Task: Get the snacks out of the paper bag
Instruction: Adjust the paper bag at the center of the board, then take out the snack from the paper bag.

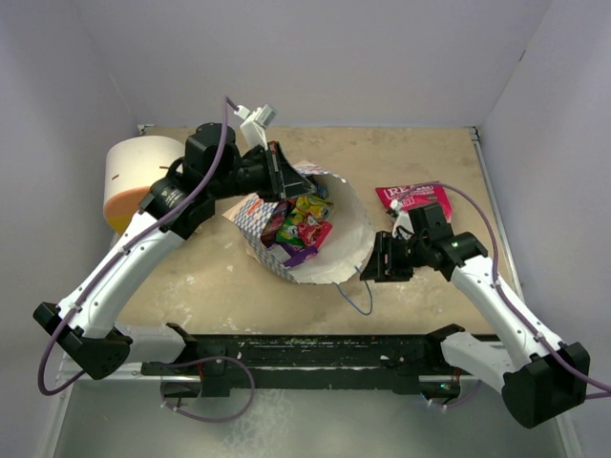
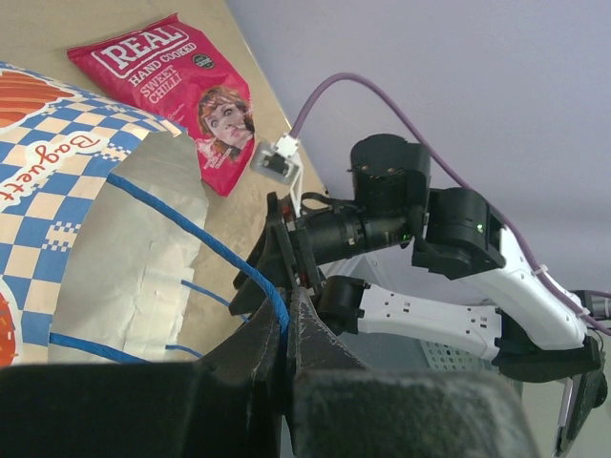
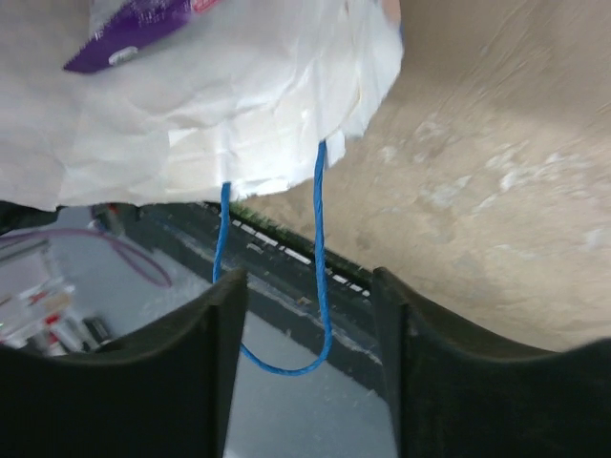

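The blue-and-white checkered paper bag (image 1: 342,240) lies tipped on the table, its cream mouth facing the near right. Several bright snacks (image 1: 298,227) show inside it. My left gripper (image 1: 284,177) is shut on one blue cord handle (image 2: 275,298) at the bag's far rim. At the bag's near right rim my right gripper (image 1: 368,263) stands open. The other blue cord handle (image 3: 321,286) hangs loose between its fingers (image 3: 212,355), touching neither. A purple packet (image 3: 134,33) peeks from the bag's mouth. One pink-red "REAL" packet (image 1: 412,197) lies flat on the table behind my right arm.
A white-and-orange cylinder (image 1: 134,176) stands at the far left, behind my left arm. The black base rail (image 1: 305,348) runs along the near edge. Lilac walls close in the back and both sides.
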Controlling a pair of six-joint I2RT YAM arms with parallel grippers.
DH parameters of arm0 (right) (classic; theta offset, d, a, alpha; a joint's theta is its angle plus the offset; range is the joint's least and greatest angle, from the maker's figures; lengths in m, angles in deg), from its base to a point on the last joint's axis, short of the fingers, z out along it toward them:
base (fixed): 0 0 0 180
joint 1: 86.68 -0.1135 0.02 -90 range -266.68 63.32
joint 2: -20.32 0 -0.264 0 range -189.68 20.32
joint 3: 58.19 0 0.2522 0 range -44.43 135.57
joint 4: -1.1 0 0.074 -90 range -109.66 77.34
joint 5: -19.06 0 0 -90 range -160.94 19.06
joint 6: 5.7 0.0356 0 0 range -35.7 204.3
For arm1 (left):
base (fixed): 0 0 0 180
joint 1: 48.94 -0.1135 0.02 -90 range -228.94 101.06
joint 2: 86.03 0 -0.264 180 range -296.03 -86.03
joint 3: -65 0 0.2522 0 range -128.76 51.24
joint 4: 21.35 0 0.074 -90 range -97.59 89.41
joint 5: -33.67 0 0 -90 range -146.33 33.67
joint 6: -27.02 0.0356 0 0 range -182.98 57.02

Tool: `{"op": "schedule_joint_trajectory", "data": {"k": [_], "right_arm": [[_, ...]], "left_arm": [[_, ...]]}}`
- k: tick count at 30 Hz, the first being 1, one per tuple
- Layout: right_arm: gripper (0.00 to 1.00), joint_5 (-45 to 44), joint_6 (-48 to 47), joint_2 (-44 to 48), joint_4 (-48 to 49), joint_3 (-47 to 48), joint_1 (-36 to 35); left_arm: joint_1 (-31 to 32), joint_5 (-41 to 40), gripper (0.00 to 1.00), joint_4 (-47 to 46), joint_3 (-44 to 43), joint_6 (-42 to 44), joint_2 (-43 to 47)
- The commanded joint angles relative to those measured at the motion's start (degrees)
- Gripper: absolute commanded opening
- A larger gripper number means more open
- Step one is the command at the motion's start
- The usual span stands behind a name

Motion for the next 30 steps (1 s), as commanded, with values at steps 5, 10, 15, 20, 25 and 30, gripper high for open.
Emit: {"op": "schedule_joint_trajectory", "data": {"k": [5, 10, 15, 20, 25, 30], "right_arm": [[0.75, -10.8, -11.0, -0.6, 3.0, 16.3, -0.1], [0.75, -2.7, -9.9, 1.2, 19.6, 15.1, -1.6], [0.74, -4.8, -10.0, -0.6, 33.6, 12.2, -9.2], [0.74, -11.8, -16.6, -2.8, 46.7, 4.7, -18.7], [0.74, -11.2, -26.5, -6.6, 54.1, 0.0, -20.3], [0.72, -15.9, -27.2, -12.6, 54.9, -1.8, -21.3]], "left_arm": [[0.3, 1.8, 0.00, -1.5, -0.5, 1.1, 2.4], [0.3, 2.7, 0.00, -1.7, -0.5, 1.5, 2.7], [0.3, 1.4, 0.00, -1.9, -2.3, 4.9, 3.2], [0.3, -2.3, 0.00, -2.6, -3.2, 9.9, 4.7], [0.3, -3.3, 0.00, -5.8, -0.8, 14.8, 6.2], [0.3, 0.0, 0.00, -7.6, 2.8, 17.1, 6.4]]}}
